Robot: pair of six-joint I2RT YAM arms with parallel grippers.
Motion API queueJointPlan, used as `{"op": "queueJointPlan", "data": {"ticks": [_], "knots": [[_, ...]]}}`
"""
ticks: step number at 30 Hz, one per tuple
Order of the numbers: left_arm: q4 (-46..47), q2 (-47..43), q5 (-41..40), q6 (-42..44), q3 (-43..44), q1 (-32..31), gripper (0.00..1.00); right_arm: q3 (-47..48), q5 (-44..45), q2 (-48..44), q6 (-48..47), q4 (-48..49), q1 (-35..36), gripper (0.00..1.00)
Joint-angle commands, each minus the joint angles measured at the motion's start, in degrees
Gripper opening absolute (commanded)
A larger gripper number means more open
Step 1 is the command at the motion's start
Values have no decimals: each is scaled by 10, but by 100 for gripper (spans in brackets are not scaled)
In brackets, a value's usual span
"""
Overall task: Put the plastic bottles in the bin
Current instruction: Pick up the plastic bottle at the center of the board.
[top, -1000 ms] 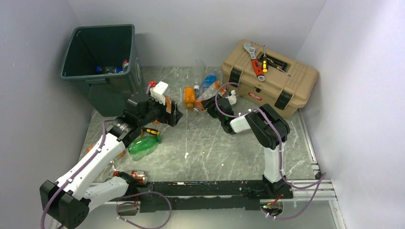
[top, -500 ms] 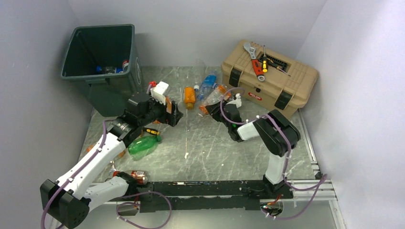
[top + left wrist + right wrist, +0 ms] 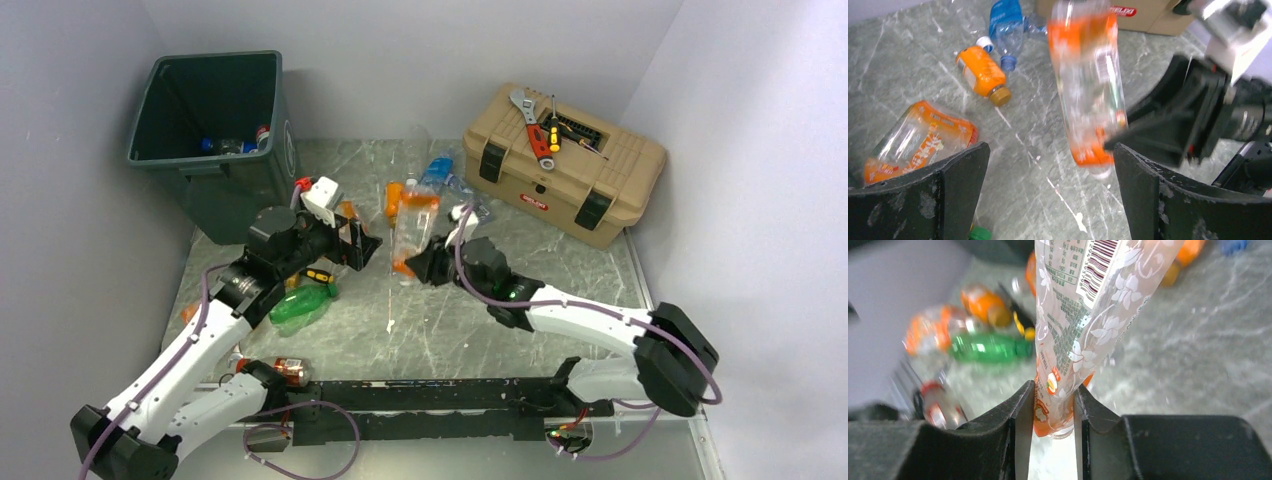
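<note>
The job is early. A few plastic bottles (image 3: 235, 146) lie at the bottom of the bin (image 3: 262, 100), at the far left. The right tool (image 3: 1053, 405) is clamped on the end of a clear orange-labelled bottle (image 3: 413, 228), held off the worktop (image 3: 450, 320) near the middle, well apart from the bin. The left tool (image 3: 1050, 150), just left of it, has its jaws wide apart and empty. Left to clear: a green bottle (image 3: 300, 305), an orange bottle (image 3: 979, 75), a blue-labelled bottle (image 3: 1007, 22), a crushed bottle (image 3: 918, 140) and others.
</note>
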Motion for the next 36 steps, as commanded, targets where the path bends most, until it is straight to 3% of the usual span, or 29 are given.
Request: {"op": "queueJointPlan", "data": {"ticks": [1, 7, 11, 16, 25, 30, 36], "knots": [[67, -34, 53, -8, -13, -3, 100, 14, 81, -65, -126, -241, 58, 0], [105, -44, 111, -22, -32, -3, 99, 6, 169, -130, -159, -347, 119, 0], [127, 7, 175, -75, -25, -3, 100, -10, 180, -154, -174, -316, 138, 0], [228, 92, 278, -175, -33, -2, 99, -17, 180, -162, -207, -244, 161, 0], [230, 109, 230, -200, -45, -2, 100, -3, 194, -130, -232, -190, 202, 0], [233, 99, 225, -182, -52, -2, 99, -14, 149, -141, -233, -156, 210, 0], [242, 91, 314, -149, -47, -2, 93, -30, 32, -186, -224, -139, 201, 0]]}}
